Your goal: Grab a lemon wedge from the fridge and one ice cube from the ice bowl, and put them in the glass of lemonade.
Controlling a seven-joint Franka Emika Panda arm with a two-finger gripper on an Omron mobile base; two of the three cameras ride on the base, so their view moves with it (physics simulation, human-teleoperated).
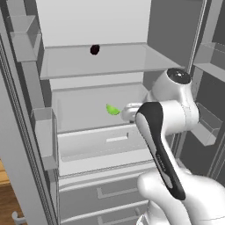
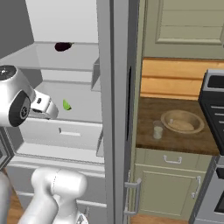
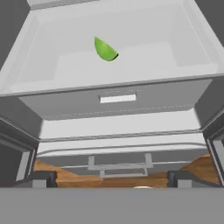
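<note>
The lemon wedge [image 3: 105, 49] is seen at upper centre of the hand view, lying on a white shelf inside the opened fridge [image 1: 96, 66]. The tool [image 3: 112, 180] is held spread wide and empty, short of the wedge. At right in the right base view, the glass of lemonade [image 2: 157, 130] and ice bowl [image 2: 182, 121] are set on the kitchen counter [image 2: 175, 140].

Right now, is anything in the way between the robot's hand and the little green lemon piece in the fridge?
Nothing visible blocks it. The lemon wedge lies alone on a white shelf of the open fridge, just above a drawer front. The gripper, jaws wide open, looks toward it from in front. The dark round item sits one shelf higher.
</note>
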